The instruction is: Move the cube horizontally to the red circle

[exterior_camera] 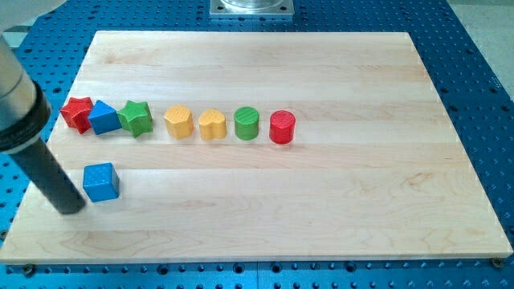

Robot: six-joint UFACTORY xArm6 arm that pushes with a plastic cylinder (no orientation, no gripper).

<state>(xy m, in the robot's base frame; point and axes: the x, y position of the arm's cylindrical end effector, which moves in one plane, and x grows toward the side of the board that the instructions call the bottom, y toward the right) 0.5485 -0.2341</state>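
A blue cube point(101, 181) lies at the view's lower left on the wooden board point(321, 201). My tip point(71, 209) rests on the board just left of the cube, touching or nearly touching its left side. The red circle, a red cylinder point(282, 127), stands at the right end of a row of blocks, well to the right of the cube and a little higher in the view.
The row runs left to right: a red star point(76, 112), a blue block point(104, 117), a green star point(136, 118), a yellow block point(178, 122), a yellow heart point(212, 124), a green cylinder point(246, 124). The board's left edge is close to my tip.
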